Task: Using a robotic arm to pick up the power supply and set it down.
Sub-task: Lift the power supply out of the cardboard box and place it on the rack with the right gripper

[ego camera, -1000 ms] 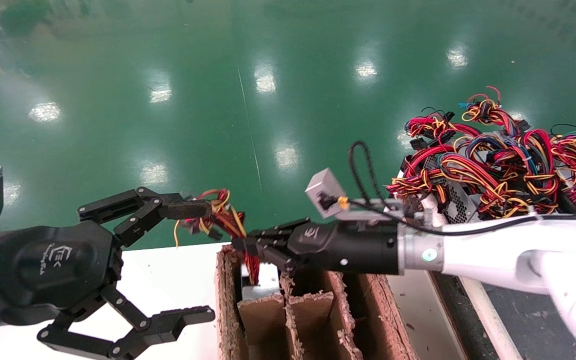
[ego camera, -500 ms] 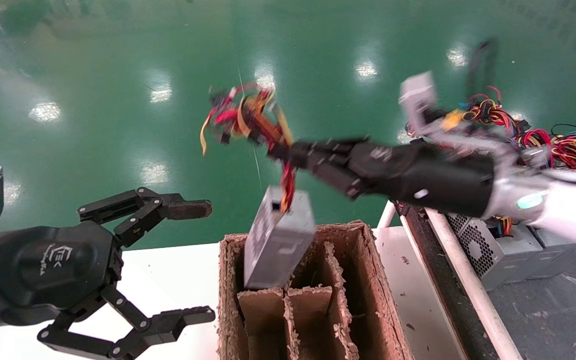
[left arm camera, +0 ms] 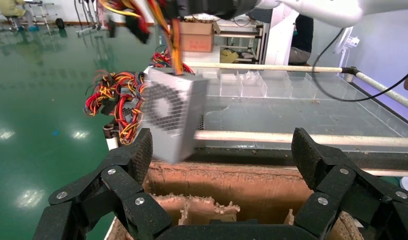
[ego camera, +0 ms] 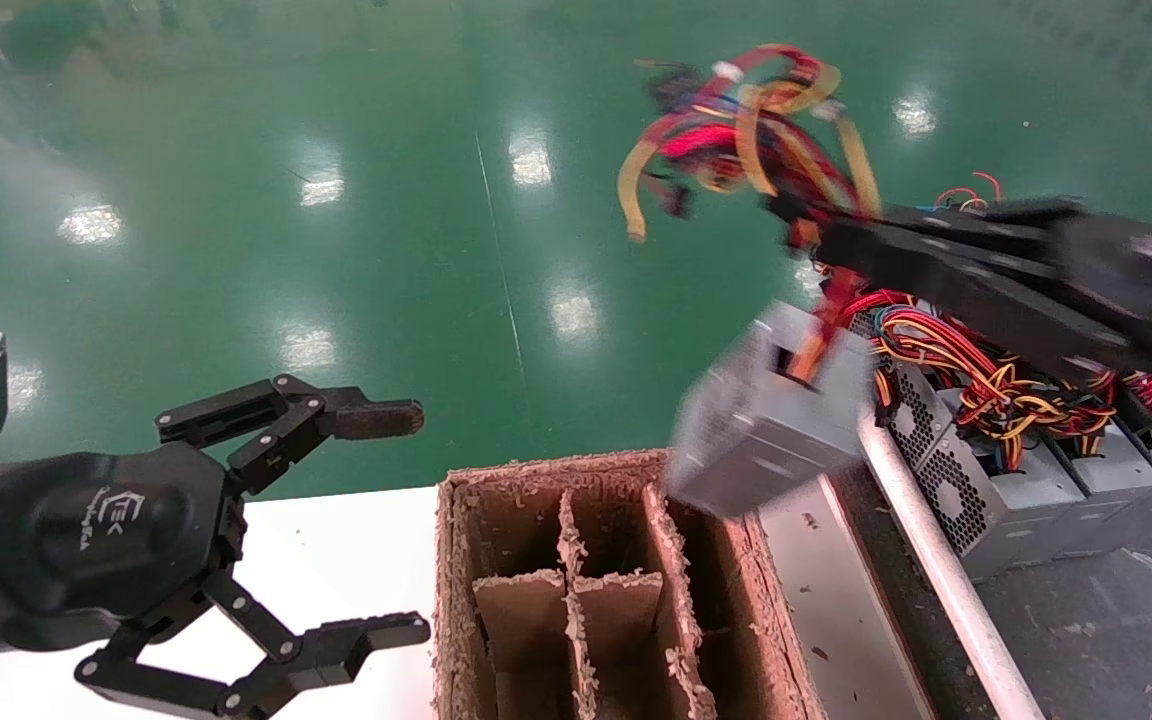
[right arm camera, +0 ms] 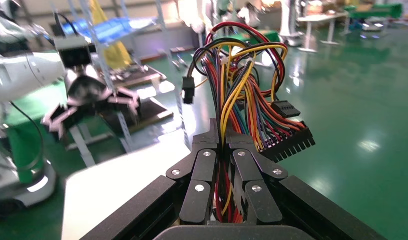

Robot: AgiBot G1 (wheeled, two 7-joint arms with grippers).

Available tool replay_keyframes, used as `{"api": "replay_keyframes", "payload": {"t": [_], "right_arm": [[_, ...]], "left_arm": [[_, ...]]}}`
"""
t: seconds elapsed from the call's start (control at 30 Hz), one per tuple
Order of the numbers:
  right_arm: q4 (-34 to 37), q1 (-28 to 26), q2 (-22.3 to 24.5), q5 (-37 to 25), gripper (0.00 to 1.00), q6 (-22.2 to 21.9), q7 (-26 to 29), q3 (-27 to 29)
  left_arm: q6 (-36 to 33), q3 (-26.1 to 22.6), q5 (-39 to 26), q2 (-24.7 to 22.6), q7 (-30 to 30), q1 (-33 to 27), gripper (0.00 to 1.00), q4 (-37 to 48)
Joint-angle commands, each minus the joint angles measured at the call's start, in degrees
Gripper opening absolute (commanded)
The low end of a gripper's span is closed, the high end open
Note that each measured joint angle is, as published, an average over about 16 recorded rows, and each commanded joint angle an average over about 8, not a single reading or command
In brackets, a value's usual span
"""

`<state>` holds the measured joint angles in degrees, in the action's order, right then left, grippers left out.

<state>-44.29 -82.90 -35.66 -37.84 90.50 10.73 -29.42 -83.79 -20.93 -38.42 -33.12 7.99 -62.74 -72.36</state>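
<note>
Cardboard crate (ego camera: 456, 600) with its dividers fills the near edge of our view, standing on the white table (ego camera: 336, 540), and to its right runs the rack of spare supplies (ego camera: 996, 490) with tangled wiring. Above the crate's far right corner hangs the power supply (ego camera: 771, 425), tilted, touching nothing beneath it, hung only by its wires (ego camera: 736, 130). Our right gripper (ego camera: 836, 240) has its jaws pressed together on that bundle, not on the metal box; in the right wrist view the strands run up between the closed fingers (right arm camera: 204, 170). Our left gripper (ego camera: 391, 520) waits high over the table to the crate's left, jaws spread wide with nothing in them.

We judge the main hazard to be the grip itself: a box carried by its leads can swing, and the blur on it suggests it is swinging. It could clip the crate wall or the metal rail (ego camera: 926, 560) beside it. Strands could also slide through the fingers and drop the box. Smaller still, the loose connectors (right arm camera: 287, 140) could snag on the neighbouring wiring when we set it down.
</note>
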Motion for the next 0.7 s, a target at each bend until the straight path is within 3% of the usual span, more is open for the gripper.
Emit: {"api": "replay_keyframes", "payload": {"t": [0.03,0.4,0.7], "right_arm": [[-2.6,1.1,3.9,1.4,0.0,-0.2,0.7,0.2],[-6.7,15.2,18.9,8.6,0.0,-1.9,-4.4,2.3],[-6.8,28.4,26.8,18.7,0.0,-2.7,-11.2,3.1]], "left_arm": [[0.0,0.0,0.0,0.0,0.0,0.0,1.0,0.0],[0.0,0.0,0.0,0.0,0.0,0.0,1.0,0.0],[0.0,0.0,0.0,0.0,0.0,0.0,1.0,0.0]]}}
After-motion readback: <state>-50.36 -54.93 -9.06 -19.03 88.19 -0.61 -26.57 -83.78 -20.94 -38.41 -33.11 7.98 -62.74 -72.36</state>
